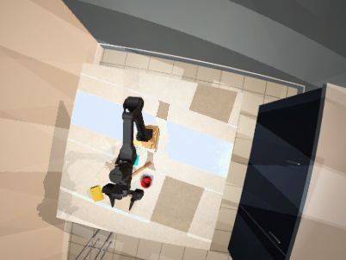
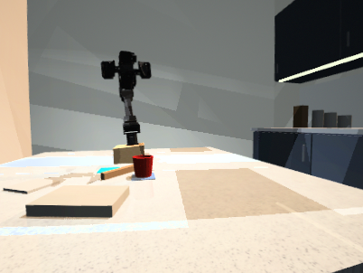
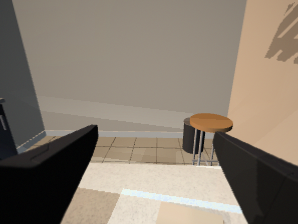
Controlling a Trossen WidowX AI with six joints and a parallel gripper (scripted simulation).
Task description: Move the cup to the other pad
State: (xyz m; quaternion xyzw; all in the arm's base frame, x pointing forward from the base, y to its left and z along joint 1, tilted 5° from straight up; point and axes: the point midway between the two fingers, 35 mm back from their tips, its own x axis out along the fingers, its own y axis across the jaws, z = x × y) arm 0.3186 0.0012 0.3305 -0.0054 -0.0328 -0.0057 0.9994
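The red cup [image 1: 146, 182] [image 2: 143, 166] stands upright on a blue pad [image 1: 151, 176] [image 2: 151, 177]. Marbles cannot be made out inside it. A cyan pad [image 1: 136, 160] [image 2: 107, 170] lies beyond the wooden bar from the cup, partly hidden by the arm in the top view. My gripper [image 1: 122, 207] [image 2: 126, 70] [image 3: 156, 134] is open, with nothing between its fingers. It is high above the table, off to the left of the cup in the top view, and points outward over the table's near edge. The cup and pads are not in the wrist view.
A wooden bar [image 1: 142, 169] [image 2: 118, 172] lies between the cup and the cyan pad. A thick beige block [image 2: 77, 199] [image 3: 190, 215] lies in front of them. A flat beige board [image 2: 28, 184], a yellow block [image 1: 96, 194] and a wooden box [image 1: 154, 138] [image 2: 128, 155] are also on the table.
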